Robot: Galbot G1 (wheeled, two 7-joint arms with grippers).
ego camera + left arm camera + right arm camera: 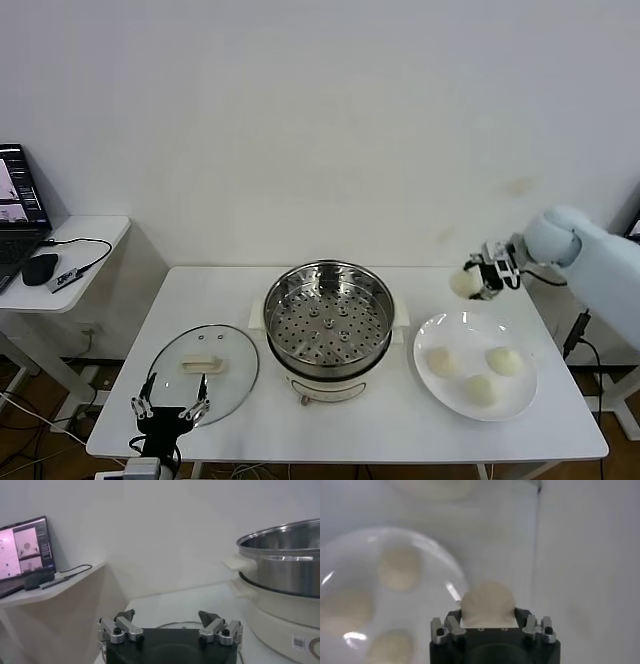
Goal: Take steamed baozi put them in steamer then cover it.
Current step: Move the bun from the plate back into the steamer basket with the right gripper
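Note:
My right gripper (pixel 474 281) hangs above the far rim of the white plate (pixel 455 390), shut on one cream-white baozi (pixel 464 283); the right wrist view shows that baozi (pixel 487 602) pinched between the jaws. Three more baozi (pixel 441 361) (pixel 504 360) (pixel 480 389) lie on the plate. The steamer (pixel 329 322), a shiny steel pot with a perforated tray on a cream base, stands at the table's middle with nothing on its tray. The glass cover (pixel 203 369) lies flat to its left. My left gripper (pixel 170 408) waits open at the cover's near edge.
A side table (pixel 85 250) at the far left carries a laptop (pixel 20 215), a mouse (pixel 40 268) and a cable. The white table's front edge runs close below the plate and cover.

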